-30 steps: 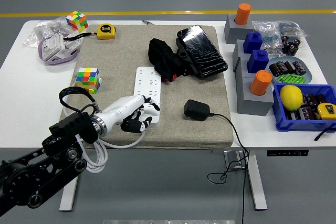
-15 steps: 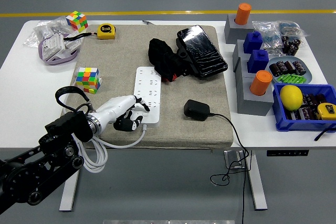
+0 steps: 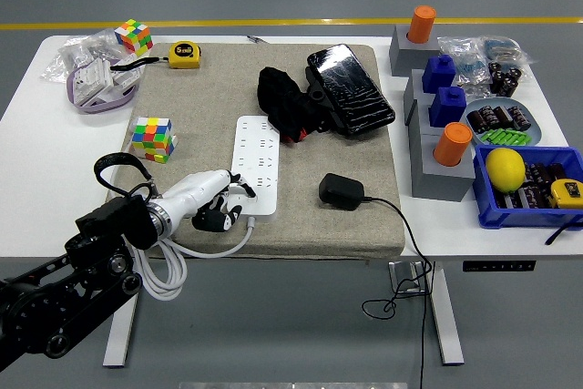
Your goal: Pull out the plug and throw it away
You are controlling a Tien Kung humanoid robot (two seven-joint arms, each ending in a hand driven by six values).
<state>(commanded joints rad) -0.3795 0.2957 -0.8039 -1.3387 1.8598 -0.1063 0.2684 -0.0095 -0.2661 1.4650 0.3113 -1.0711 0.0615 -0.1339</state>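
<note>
Head view, standing by the bench (image 3: 27,216) and reading from the left: a bag (image 3: 91,75) of oddments sits at the far left corner with a cube (image 3: 133,35) and a yellow tape (image 3: 185,53) beside it, and a second cube (image 3: 152,138) lies on the grey mat's (image 3: 209,88) left edge. The black left arm comes up from the lower left corner, and its white left hand (image 3: 211,202) lies on the mat at the near end of the white strip (image 3: 257,161). The fingers (image 3: 223,217) are curled under, touching the strip's near edge and its white cord (image 3: 214,249), but I cannot tell whether they actually grip anything.

The plug (image 3: 341,190), a black adapter, lies flat on the mat just right of the strip, apart from it, so it looks already out of its socket. Its cable (image 3: 412,243) trails over the bench's front edge. Beyond it sit a black bundle (image 3: 284,102) and a wrapped slab (image 3: 350,88); further right are grey blocks (image 3: 435,166) with pegs and a blue bin (image 3: 510,207) holding a lemon (image 3: 505,168). The right arm is out of sight.

The risk, I reckon, is that the hand is at the strip and not the plug. A reach across could drag the strip along, snag the white cord, or the hanging cable could tug the plug out of a weak grip.
</note>
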